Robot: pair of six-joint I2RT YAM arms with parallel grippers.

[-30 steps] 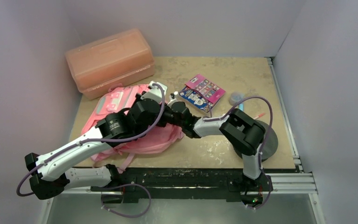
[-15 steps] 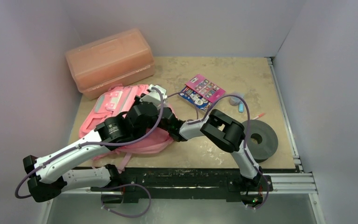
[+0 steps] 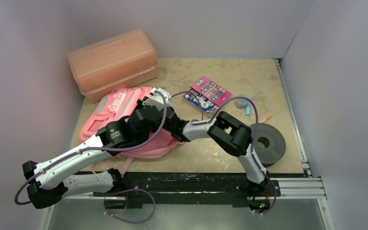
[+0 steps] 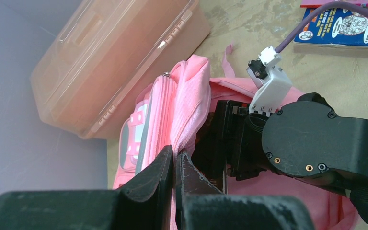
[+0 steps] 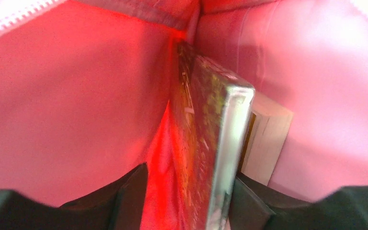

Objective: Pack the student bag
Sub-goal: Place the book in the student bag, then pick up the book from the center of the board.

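Your right tool (image 5: 189,175) has pushed deeper into the student bag (image 3: 112,108), which lies on the worktop (image 3: 220,153) around it. Its jaws are spread either side of a book (image 5: 211,134). Your left tool (image 4: 175,160) pinches the bag's zip edge. Beyond the right tool, the loose book's (image 4: 345,28) lettering is too small to read.

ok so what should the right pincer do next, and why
Probably draw the right pincer straight back out of the student bag. Its jaws look loosened around the book, which already stands inside the pink lining, and the left pincer pinches the zip edge, holding the mouth open.
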